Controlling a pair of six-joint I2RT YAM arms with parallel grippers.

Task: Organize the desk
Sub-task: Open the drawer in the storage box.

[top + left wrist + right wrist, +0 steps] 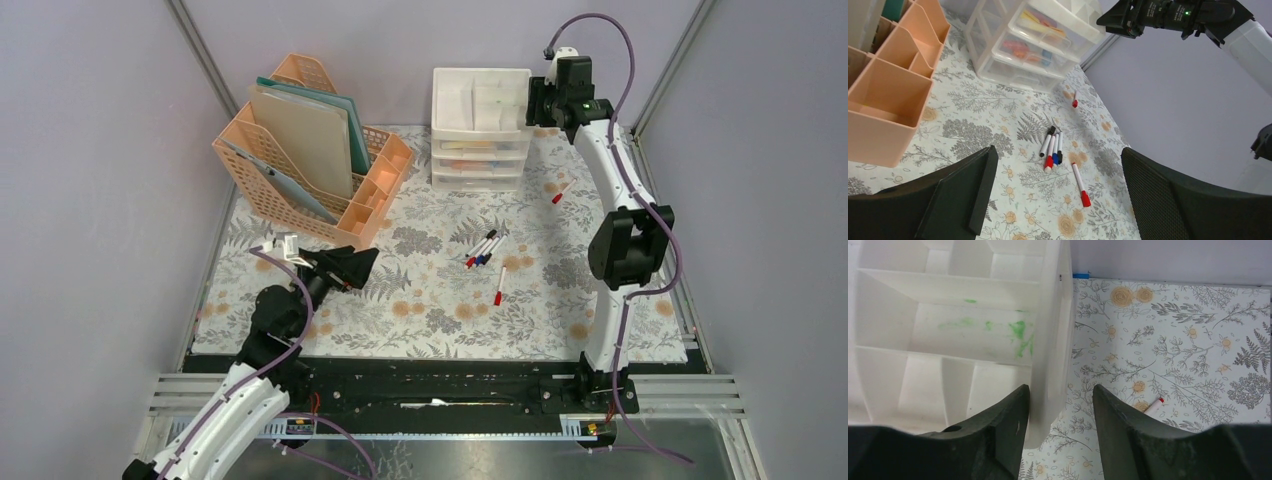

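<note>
Desk point(440, 310): flat, under soft cloth with a fern-and-flower print, spread before both arms. Slim round pens point(483, 248) lie clustered mid-cloth, with two strays apart. Right gripper point(1059, 390) straddles the drawer unit point(480, 130) side wall at its open top. Its jaws are part-open with a gap on the outer side, so nothing is clamped. Left gripper point(355, 265) gapes wide and empty near the lattice rack point(300, 160). Step, likely: seizing the unit to shift it. Next calls for a firm pinch on thin, smooth plastic.

walls point(90, 150): plain lilac-grey panels | corner posts point(205, 55): grey metal, slanting | light: even, soft shadows
</note>
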